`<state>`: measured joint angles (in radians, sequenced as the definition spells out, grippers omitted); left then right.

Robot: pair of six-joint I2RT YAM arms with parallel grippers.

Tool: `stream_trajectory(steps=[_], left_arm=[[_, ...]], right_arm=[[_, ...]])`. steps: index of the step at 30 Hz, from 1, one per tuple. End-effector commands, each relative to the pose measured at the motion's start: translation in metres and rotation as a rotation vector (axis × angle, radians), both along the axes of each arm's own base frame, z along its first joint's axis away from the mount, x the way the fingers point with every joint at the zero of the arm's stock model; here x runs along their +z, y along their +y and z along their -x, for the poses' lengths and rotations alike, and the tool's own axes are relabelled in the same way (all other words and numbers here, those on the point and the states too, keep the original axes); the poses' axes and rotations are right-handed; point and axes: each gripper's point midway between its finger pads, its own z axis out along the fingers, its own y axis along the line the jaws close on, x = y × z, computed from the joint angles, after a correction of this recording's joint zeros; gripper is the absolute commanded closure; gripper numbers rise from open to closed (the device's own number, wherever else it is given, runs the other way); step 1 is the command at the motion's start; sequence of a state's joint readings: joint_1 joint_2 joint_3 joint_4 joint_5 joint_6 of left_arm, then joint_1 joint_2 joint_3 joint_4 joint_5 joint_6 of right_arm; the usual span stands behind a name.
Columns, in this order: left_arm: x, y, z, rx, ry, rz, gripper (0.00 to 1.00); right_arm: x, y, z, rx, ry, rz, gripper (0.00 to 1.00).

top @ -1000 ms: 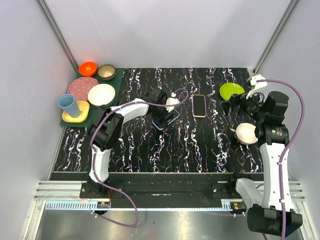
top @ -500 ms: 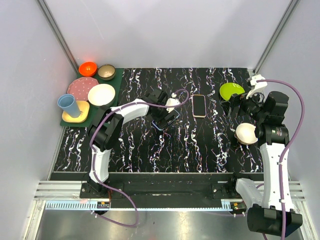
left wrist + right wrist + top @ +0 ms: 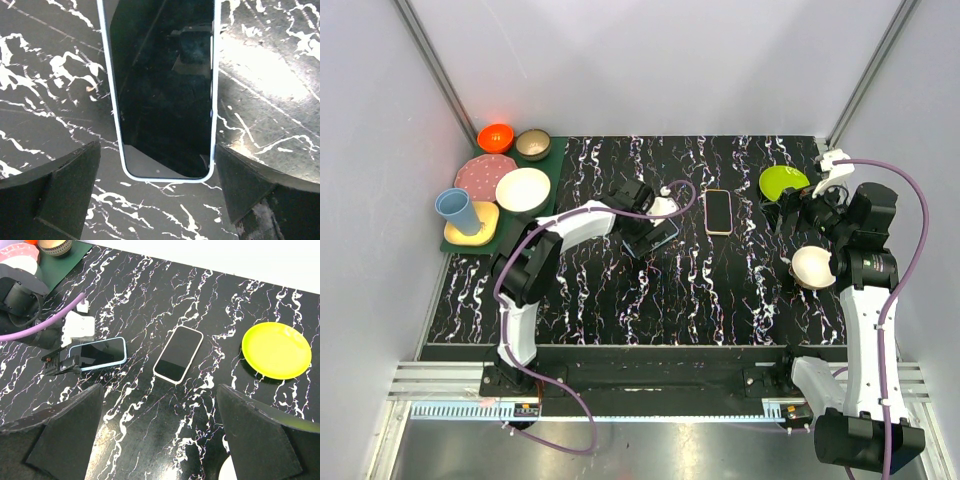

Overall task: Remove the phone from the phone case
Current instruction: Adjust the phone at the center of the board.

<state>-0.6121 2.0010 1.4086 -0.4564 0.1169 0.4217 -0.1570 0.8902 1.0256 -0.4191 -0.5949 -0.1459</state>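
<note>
Phone [image 3: 162,90] (blue-rimmed) btw left gripper [image 3: 157,172] jaws

No legible text, brand, number or sign in any view.
Blue-rimmed phone [image 3: 162,90]: face dark and glossy, reflections only.
Cream-rimmed phone [image 3: 178,353]: face dark, blank.
Dishes and arms: any markings too small to make out.
</note>
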Motion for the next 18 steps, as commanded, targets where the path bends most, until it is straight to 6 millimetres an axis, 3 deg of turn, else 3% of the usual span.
stream_trajectory(steps=[1,18], left_arm=[[0.035,0.009,-0.026,0.054,-0.153,-0.012,0.01],[0.034,0.042,-0.065,0.231,-0.287,-0.162,0.01]], right_arm=[[0.003,0.005,0.004,0.022,-0.013,-0.001,0.0],[0.002,0.006,0.004,0.028,-0.011,-0.004,0.0]])
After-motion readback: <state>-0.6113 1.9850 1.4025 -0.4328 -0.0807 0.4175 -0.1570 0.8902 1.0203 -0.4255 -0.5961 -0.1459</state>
